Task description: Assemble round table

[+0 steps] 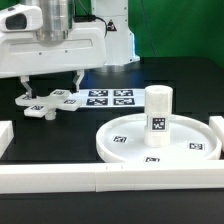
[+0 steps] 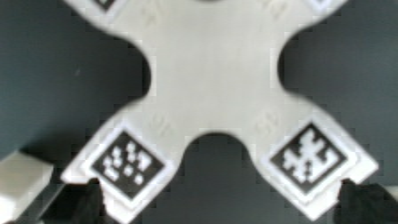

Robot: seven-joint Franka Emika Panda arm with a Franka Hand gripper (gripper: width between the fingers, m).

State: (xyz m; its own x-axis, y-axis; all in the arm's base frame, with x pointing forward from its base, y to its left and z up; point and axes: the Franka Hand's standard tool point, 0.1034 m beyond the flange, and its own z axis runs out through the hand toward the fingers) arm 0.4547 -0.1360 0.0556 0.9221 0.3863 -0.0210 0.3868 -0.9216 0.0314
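The cross-shaped piece [image 1: 47,101] stood raised on a short stem at the left of the exterior view's frame. Its four arms were spread, and its longer reach ran into the frame rather than across it. The tool [image 1: 50,88] hung above the piece's far end. Its fingers were apart and gripped nothing. In the wrist view both fingertips [image 2: 22,178] showed at the edges of the picture, outside the tips of the cross's two lower arms, so those arms sat between the fingers. Whether either finger touched the plastic could not be told.

The coming move probably turned on that alignment: a short drop and a squeeze across those arms.

The marker board [image 1: 110,97] lay just beside the arm of the cross that pointed toward the frame's centre, leaving little room there. The disc [image 1: 120,145] sat well apart at lower right, with the leg [image 1: 158,110] upright on its hub. Bare surface lay between cross and disc. The border bars [image 1: 60,180] closed off the lower edge of the frame. A carry toward the disc would probably need height to clear the leg.
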